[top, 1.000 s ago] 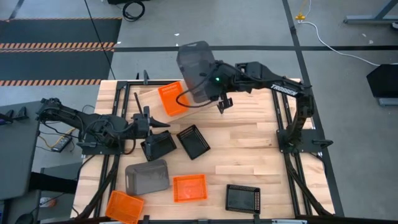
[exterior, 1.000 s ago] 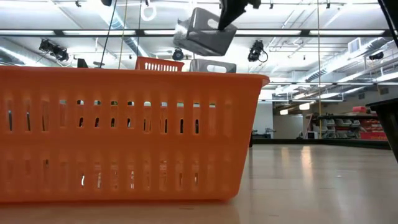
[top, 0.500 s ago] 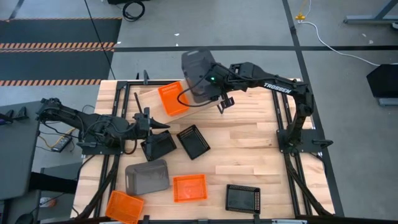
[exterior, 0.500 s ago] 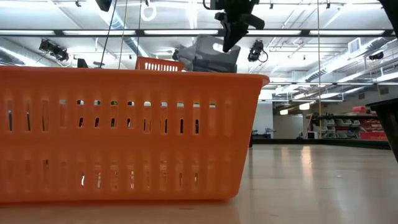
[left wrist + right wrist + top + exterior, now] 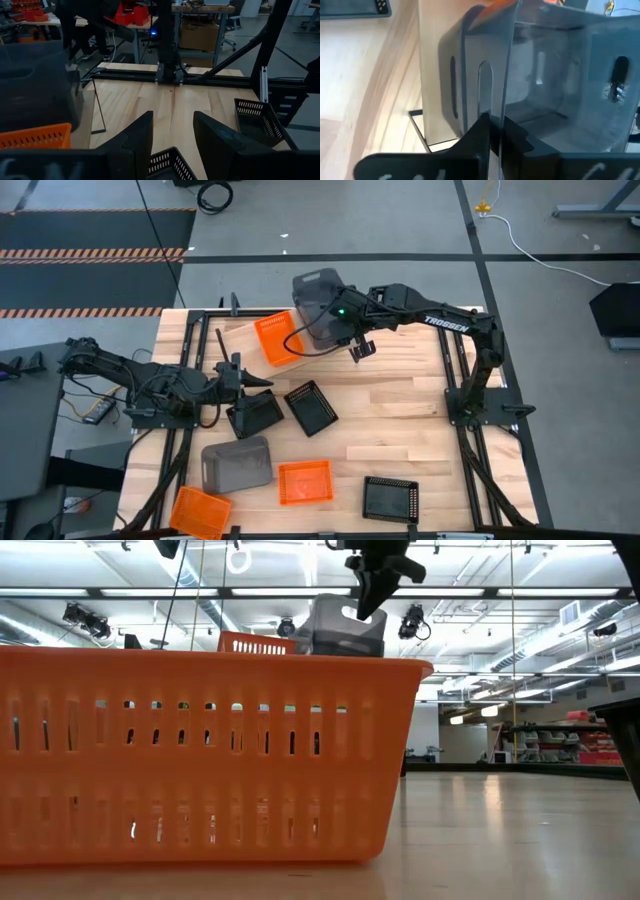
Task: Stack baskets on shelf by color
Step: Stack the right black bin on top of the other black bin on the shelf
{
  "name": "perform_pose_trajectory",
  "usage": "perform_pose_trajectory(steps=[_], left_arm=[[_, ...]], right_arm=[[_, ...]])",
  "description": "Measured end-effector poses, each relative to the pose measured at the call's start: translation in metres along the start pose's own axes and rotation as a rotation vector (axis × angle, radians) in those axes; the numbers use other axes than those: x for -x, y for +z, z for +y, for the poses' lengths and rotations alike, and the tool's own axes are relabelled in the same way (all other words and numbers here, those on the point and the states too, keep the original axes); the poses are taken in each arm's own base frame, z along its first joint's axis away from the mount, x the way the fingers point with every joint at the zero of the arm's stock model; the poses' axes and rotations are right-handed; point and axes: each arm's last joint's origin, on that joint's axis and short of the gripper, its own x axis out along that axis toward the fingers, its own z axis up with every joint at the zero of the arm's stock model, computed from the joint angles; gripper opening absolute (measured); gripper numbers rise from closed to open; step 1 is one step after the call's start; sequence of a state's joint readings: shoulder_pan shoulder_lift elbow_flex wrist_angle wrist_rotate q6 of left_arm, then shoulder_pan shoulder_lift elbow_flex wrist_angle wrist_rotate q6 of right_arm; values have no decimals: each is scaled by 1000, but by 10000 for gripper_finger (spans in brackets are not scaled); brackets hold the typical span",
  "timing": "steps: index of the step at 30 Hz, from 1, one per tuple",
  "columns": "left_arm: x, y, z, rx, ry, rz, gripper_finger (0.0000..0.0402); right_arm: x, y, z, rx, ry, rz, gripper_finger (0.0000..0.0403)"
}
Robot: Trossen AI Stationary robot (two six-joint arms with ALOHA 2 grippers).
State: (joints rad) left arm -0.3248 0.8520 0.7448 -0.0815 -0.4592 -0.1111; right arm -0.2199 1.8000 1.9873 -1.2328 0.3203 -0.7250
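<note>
Smooth plastic wall of a deep dark-grey rectangular bin [image 5: 545, 80] sits pinched between my right gripper's [image 5: 495, 131] nearly closed fingers, above the light wooden shelf [image 5: 240, 335] beside a shallow slotted orange basket [image 5: 275, 340].

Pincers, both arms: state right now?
Left pincer: open, empty, high over the table.
Right pincer: shut on the dark-grey bin wall, at the shelf.

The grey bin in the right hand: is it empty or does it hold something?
Empty. The right wrist view looks into the grey bin and shows only bare walls, while the right hand pinches its rim.
</note>
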Motion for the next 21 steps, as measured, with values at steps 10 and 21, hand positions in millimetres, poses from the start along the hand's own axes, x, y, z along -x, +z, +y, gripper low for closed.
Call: perform_pose_trajectory(steps=[10,21], left_arm=[[0,0,0,-2,0,1,149],[0,0,0,-2,0,1,149]], right_arm=[[1,2,2,-15,1,-6,69],[1,5,3,-76,49,-69,106]])
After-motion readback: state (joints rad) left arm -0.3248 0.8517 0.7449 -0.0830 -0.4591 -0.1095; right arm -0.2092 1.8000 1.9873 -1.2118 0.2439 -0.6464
